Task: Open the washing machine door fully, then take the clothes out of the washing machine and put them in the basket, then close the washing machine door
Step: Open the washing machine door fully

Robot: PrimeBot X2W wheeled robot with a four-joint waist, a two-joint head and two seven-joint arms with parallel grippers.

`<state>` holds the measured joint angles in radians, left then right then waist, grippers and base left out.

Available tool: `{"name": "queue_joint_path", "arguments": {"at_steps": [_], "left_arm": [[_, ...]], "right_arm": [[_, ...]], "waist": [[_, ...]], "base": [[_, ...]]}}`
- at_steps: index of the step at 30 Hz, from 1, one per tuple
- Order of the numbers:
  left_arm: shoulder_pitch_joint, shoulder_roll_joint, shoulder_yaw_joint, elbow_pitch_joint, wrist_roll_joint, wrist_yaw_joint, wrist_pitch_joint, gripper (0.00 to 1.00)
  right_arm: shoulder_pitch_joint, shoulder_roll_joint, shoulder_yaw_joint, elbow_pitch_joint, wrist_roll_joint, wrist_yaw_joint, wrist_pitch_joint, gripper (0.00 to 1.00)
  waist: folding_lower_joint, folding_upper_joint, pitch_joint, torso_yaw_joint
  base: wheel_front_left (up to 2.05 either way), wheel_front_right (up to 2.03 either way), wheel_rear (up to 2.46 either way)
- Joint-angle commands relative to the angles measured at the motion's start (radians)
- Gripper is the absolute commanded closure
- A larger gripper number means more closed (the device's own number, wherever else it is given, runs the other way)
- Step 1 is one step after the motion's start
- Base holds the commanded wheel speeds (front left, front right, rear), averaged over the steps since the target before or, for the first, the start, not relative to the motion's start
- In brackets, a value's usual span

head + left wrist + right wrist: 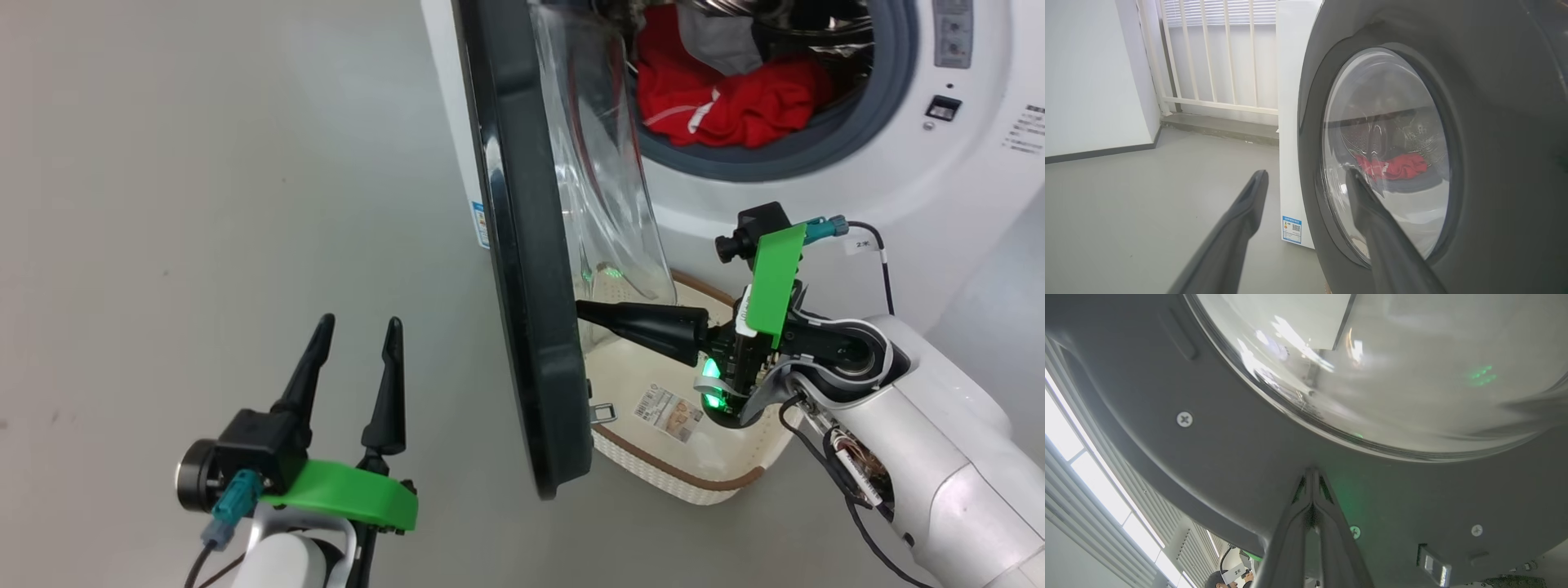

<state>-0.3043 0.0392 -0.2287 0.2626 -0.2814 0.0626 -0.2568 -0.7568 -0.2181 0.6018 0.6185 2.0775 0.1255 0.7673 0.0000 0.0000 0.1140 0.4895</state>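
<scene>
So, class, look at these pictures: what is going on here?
The robot's right end effector, shut, has its tip against the inner face of the partly open washing machine door, below the glass. The left end effector hangs open outside the door, holding nothing. The red clothes lie inside the washing machine; the basket beneath holds none.

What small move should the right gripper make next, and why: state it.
Probably push the washing machine door farther toward the robot's left. The shut right gripper touches its inner face, the door stands only part open, and the clothes are not yet out.
</scene>
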Motion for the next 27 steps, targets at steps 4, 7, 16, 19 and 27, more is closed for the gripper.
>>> {"name": "queue_joint_path", "arguments": {"at_steps": [4, 7, 16, 19, 27], "left_arm": [[0.004, 0.013, 0.023, -0.022, -0.012, 0.011, -0.004, 0.00], [0.014, 0.019, 0.029, -0.027, -0.016, 0.016, -0.004, 0.00], [0.041, 0.029, 0.041, -0.053, -0.021, 0.034, -0.004, 0.00], [0.050, 0.031, 0.041, -0.061, -0.022, 0.039, -0.004, 0.00], [0.060, 0.035, 0.039, -0.075, -0.027, 0.048, -0.004, 0.00]], "right_arm": [[0.025, 0.028, 0.023, -0.022, 0.023, 0.005, 0.006, 1.00], [0.022, 0.042, 0.041, -0.022, 0.026, 0.005, 0.014, 1.00], [0.003, 0.081, 0.084, -0.001, 0.026, 0.005, 0.035, 1.00], [0.000, 0.090, 0.092, 0.006, 0.026, 0.005, 0.039, 1.00], [-0.007, 0.096, 0.105, 0.022, 0.010, 0.005, 0.034, 1.00]], "waist": [[0.0000, 0.0000, -0.017, 0.049], [0.0000, 0.0000, -0.019, 0.052], [0.0000, 0.0000, -0.033, 0.054], [0.0000, 0.0000, -0.037, 0.053], [0.0000, 0.0000, -0.038, 0.052]], "base": [[0.00, 0.00, 0.00], [0.00, 0.00, 0.00], [0.00, 0.00, 0.00], [0.00, 0.00, 0.00], [0.00, 0.00, 0.00]]}}
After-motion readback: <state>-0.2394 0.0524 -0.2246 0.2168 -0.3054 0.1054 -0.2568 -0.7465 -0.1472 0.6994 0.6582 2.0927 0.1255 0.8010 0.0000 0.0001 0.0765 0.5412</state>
